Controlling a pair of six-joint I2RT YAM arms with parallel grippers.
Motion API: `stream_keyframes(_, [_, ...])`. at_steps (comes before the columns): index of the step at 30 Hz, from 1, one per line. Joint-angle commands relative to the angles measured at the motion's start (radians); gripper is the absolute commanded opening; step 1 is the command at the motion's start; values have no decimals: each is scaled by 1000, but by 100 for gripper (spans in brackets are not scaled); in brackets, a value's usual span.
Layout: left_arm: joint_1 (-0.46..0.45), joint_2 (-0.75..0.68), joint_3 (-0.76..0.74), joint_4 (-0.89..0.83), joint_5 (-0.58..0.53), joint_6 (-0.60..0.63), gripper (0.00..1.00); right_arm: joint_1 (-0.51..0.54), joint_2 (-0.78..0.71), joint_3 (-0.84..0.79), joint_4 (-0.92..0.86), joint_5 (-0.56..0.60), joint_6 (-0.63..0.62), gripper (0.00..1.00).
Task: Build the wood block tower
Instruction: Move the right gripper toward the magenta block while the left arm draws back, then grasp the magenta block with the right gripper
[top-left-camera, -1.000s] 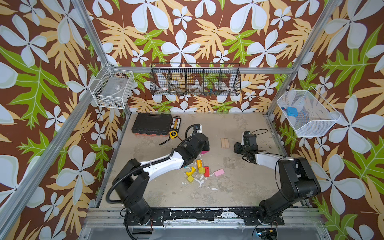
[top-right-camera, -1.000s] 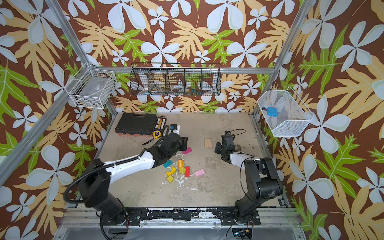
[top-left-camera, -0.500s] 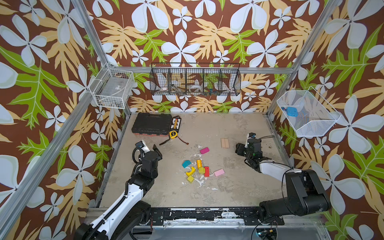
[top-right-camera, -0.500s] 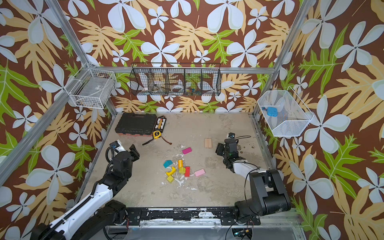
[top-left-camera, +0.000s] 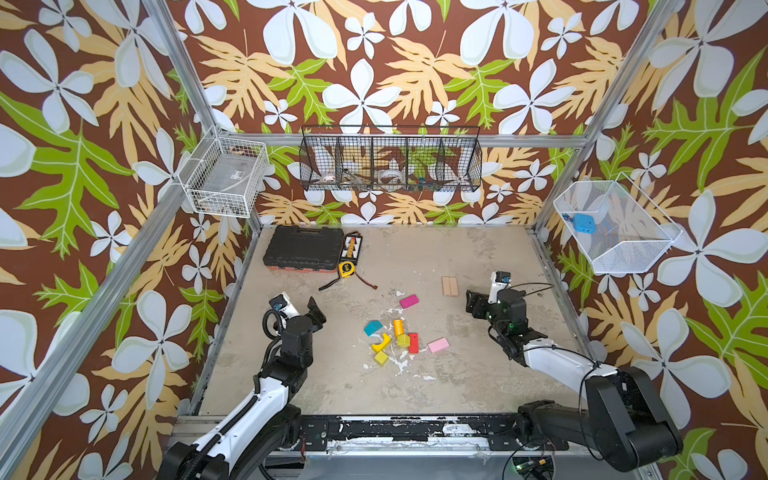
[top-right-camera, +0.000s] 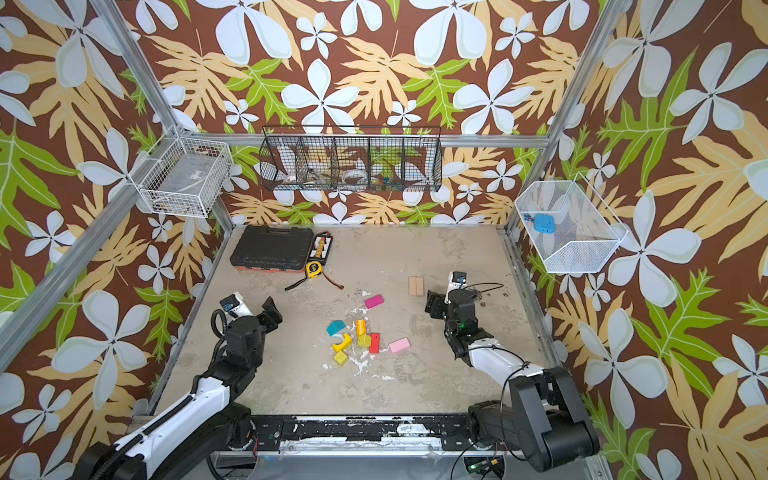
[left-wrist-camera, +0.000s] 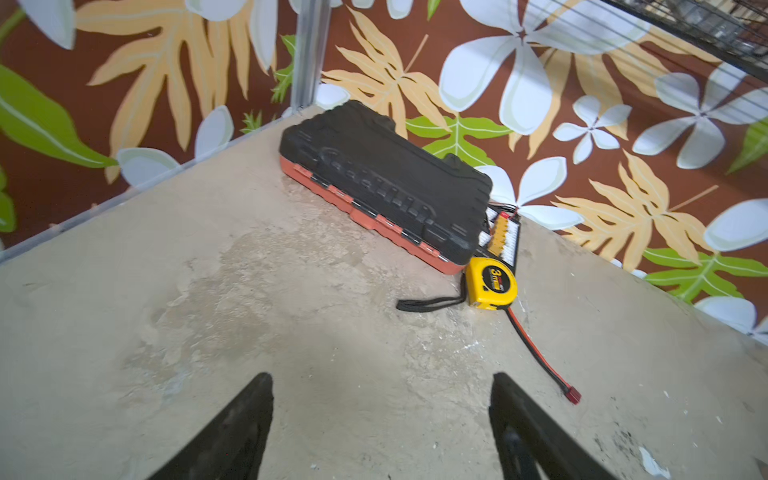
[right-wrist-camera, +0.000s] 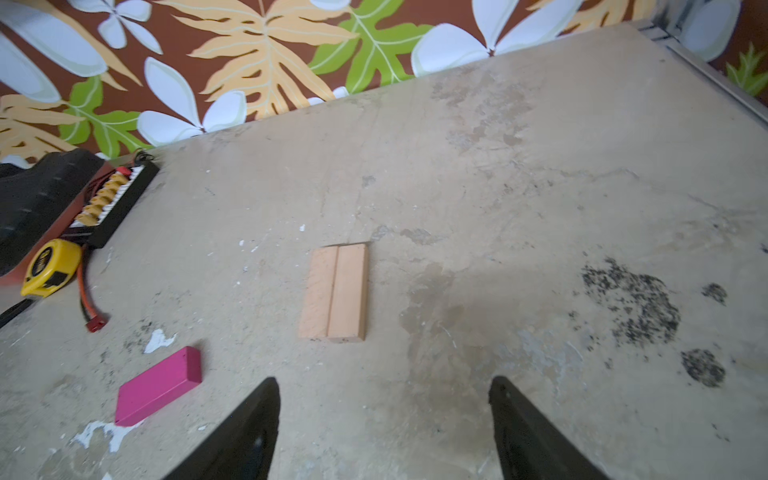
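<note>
Beside tool case (left-wrist-camera: 382, 183), yellow tape measure (left-wrist-camera: 490, 284) marked "3", case lettering unreadable, left fingers (left-wrist-camera: 232, 436) and right fingers (right-wrist-camera: 245, 436) spread, empty

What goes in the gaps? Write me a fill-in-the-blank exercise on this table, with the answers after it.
1. The left pincer and the right pincer both stand ____, holding nothing.
2. The tape measure beside the black case is coloured ____.
3. ____ tan planks lie flat, side by side, ahead of the right pincer.

Missing words: open; yellow; two.
</note>
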Motion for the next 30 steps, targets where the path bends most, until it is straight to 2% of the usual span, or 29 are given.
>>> stream_keyframes(1, [1,26,-5,133,163,65,83,67,-24,4,31,22,-73,80])
stream_keyframes(6, [2,28,-15,165,243,83,85,208,-33,86,-79,-13,-119,82])
stream_keyframes(11, [2,-33,-54,187,276,92,87,309,76,225,-237,7,-96,82])
stream_keyframes(14, [1,-62,-77,209,325,105,90,323,198,320,-303,-30,-82,82])
stream_keyframes(17, [0,-54,-74,221,329,108,90,334,309,396,-324,-59,-101,82])
stream_keyframes(23, [1,2,-42,203,323,110,89,362,448,488,-348,-52,-131,82])
stream_keyframes(30, [1,-27,-55,202,302,105,89,365,596,610,-416,-8,-162,83])
